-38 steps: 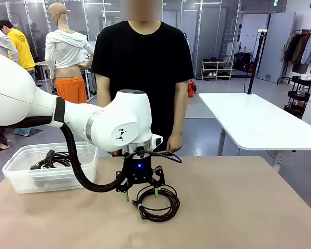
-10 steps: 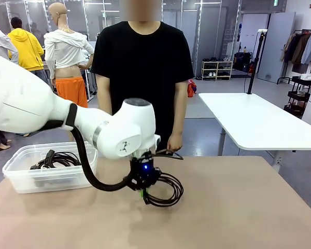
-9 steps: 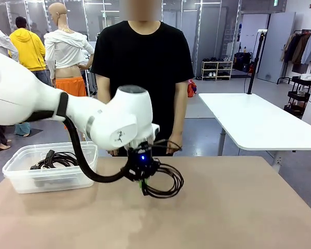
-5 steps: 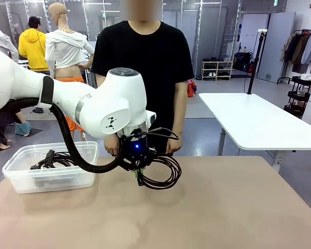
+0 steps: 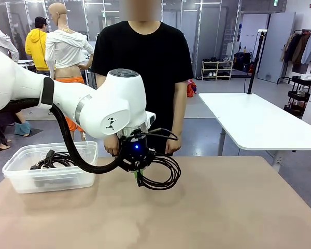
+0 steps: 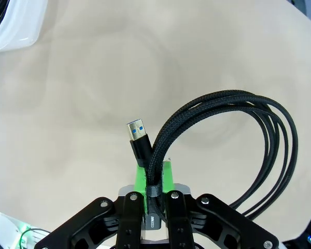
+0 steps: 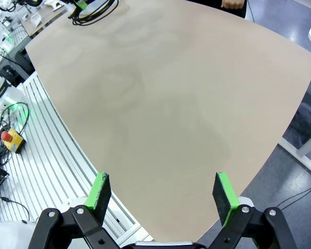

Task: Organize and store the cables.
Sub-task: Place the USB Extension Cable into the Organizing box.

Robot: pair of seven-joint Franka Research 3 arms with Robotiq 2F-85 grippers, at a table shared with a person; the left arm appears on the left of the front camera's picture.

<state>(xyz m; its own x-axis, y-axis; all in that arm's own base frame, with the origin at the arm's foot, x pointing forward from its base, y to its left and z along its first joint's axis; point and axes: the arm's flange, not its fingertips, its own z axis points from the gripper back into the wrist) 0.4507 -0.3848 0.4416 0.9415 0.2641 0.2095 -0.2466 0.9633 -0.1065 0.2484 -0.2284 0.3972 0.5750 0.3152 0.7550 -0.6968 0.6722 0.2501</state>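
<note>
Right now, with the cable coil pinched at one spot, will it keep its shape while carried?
Probably mostly: the cable coil looks braided and fairly springy. Its loops fan out loosely from the left gripper, so they may swing or sag.

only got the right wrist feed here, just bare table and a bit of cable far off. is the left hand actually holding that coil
Observer: Yes. The left hand is shut on the cable coil, pinched at its strap.
Operator: is it off the table
Observer: Yes, in the front view the coil hangs clear above the table.
Operator: where's the bin
Observer: The clear bin sits at the table's left end, with other cables already inside.
Operator: person in the way?
Observer: The person stands at the far edge, behind the left arm, hands low.
</note>
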